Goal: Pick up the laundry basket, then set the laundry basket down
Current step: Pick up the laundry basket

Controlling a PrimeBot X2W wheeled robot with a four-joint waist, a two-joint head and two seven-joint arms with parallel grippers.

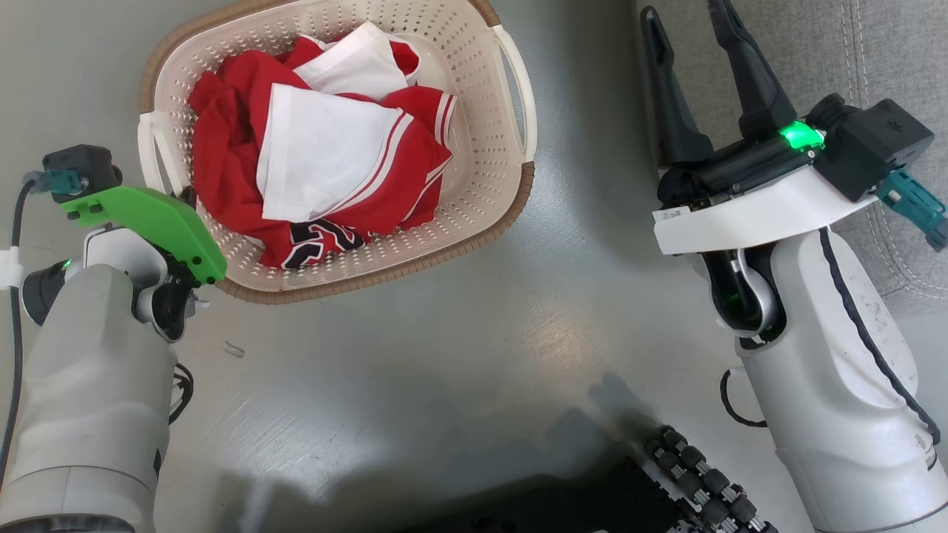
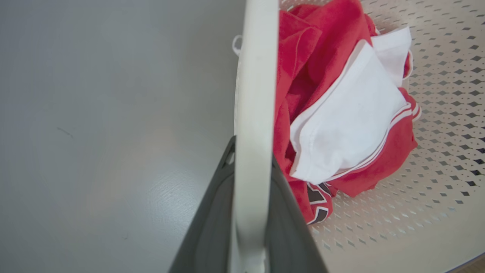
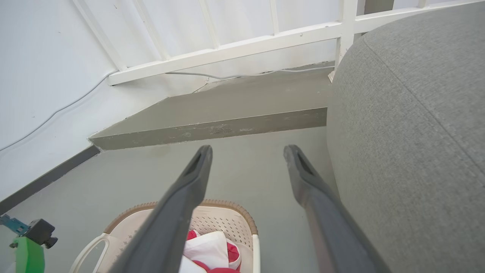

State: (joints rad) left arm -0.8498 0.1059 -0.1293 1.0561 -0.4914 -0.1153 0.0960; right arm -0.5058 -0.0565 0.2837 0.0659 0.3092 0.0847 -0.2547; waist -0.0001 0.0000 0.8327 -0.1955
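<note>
The laundry basket is cream and perforated with a brown woven-look rim, and it holds red and white clothes. It lies at the upper left of the head view. My left gripper is at its left white handle, the fingers mostly hidden under a green mount. In the left wrist view the handle runs between the two dark fingers, which close on it, beside the clothes. My right gripper is open and holds nothing, to the right of the basket. The right wrist view has the basket at its bottom edge.
A grey sofa stands close by the right arm, and it is large in the right wrist view. Ahead are a raised grey step, a white railing and a white wall. My base's black rollers sit at the lower middle.
</note>
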